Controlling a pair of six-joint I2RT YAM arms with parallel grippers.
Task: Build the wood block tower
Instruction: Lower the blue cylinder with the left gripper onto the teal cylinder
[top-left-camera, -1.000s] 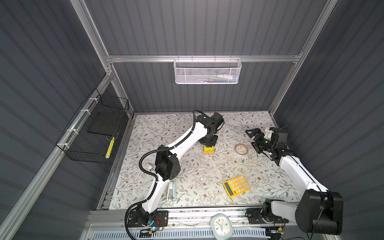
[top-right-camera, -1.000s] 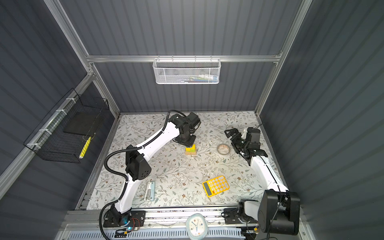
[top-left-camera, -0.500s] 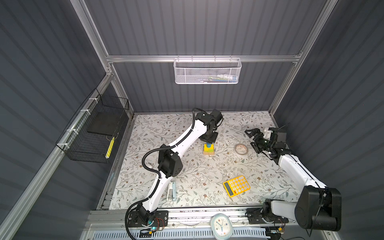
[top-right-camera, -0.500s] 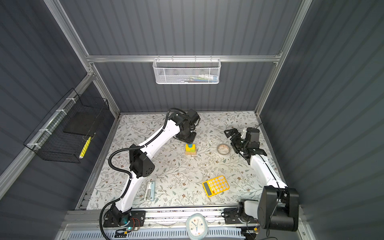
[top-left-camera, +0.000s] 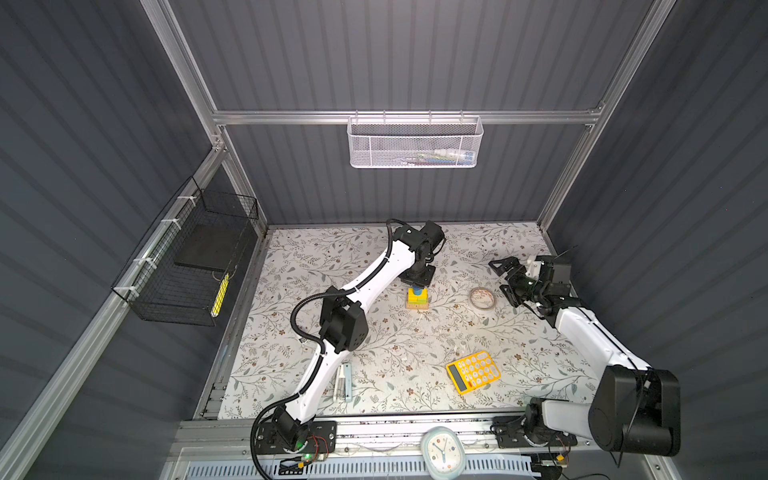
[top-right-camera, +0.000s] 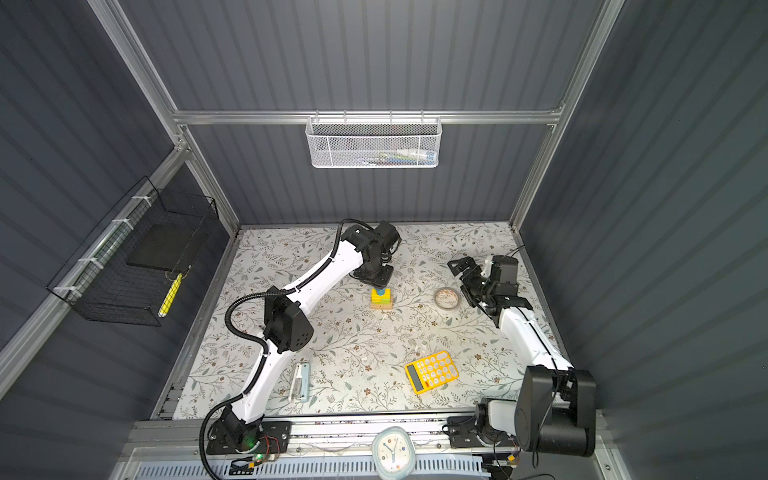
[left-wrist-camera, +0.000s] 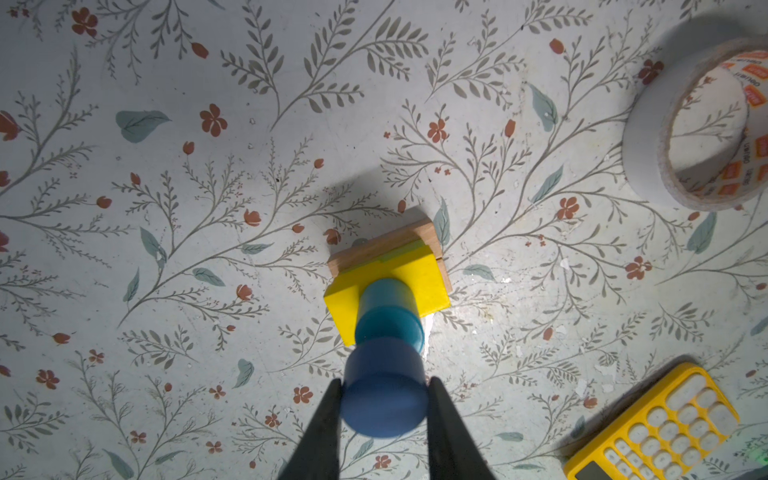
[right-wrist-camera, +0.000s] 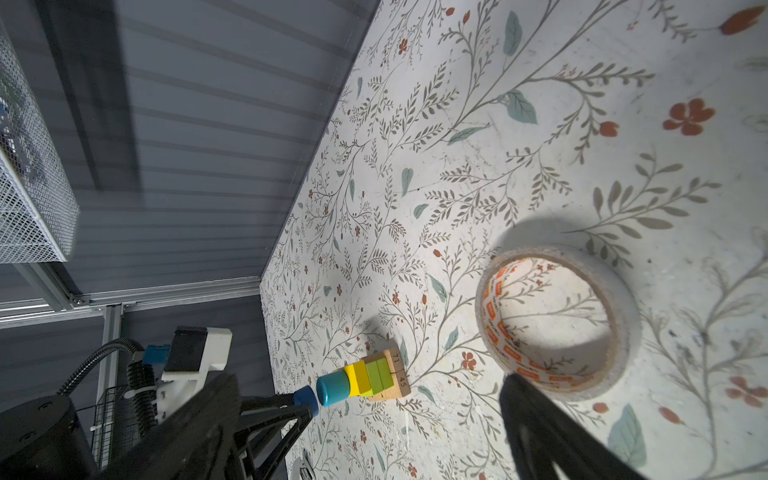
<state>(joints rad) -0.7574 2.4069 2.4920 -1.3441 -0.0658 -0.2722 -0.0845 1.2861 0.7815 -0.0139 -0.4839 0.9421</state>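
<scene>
Being light and smooth (judged slippery), the dark blue cylinder is gripped at its round sides by the left pincer above the tower; the right pincer is spread wide.

I see dark grey ribbed walls on an aluminium frame around a floral-print tabletop. A white mesh basket hangs at twelve o'clock, a black wire basket at nine, and a pale clock sits at six.
</scene>
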